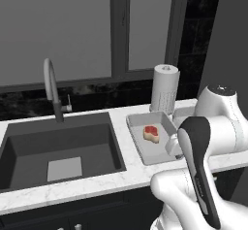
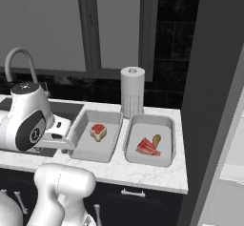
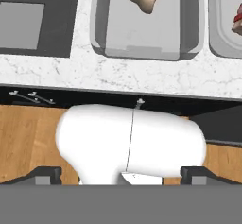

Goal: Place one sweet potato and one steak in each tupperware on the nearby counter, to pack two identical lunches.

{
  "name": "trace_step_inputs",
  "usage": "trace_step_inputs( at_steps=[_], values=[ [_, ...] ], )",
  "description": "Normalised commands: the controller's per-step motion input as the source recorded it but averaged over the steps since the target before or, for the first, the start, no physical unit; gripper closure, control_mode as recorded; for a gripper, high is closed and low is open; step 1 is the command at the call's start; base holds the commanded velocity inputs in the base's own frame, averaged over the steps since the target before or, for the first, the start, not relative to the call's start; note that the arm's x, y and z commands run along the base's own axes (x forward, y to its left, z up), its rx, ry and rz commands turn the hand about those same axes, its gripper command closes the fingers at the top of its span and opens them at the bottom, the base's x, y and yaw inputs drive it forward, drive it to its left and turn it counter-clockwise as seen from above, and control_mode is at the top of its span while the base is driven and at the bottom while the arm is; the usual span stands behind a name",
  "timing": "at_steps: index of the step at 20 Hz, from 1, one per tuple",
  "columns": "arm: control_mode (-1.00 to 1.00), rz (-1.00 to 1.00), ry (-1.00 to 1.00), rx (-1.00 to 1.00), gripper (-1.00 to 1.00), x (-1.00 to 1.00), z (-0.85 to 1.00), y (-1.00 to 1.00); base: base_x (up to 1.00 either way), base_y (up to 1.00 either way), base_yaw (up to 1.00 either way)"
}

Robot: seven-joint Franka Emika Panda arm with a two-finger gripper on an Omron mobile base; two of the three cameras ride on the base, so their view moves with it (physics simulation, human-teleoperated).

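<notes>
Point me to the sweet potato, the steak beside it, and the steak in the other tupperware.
sweet potato point(image 2: 156, 139): right base view, middle of the tuber, right tub.
steak beside it point(image 2: 147, 147): right base view, red face of the slab.
steak in the other tupperware point(image 2: 98, 131): right base view, red top.

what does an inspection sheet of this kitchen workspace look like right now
surface: white marble-look counter, black cabinet fronts below
job's things: left tupperware holds one steak, no sweet potato; right tupperware holds a steak and a sweet potato
clutter: paper towel roll upright behind the tubs
grippers: gripper open, holding nothing, looking down over the counter edge in the hand view
cables: nothing seen
surroundings: dark sink with a curved faucet left of the tubs, window behind, wooden floor
</notes>
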Motion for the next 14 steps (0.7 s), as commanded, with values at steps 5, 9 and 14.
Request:
trace_step_inputs(
  at_steps=[5,9,14],
  values=[
    [1.0,0.0,0.0,0.0,-1.0,0.0,0.0,0.0,-0.29,0.0,-0.03],
    [1.0,0.0,0.0,0.0,-1.0,0.0,0.0,0.0,-1.0,-0.03,-0.3],
    [1.0,0.0,0.0,0.0,-1.0,0.0,0.0,0.0,-0.96,-0.36,-0.4]
  ],
)
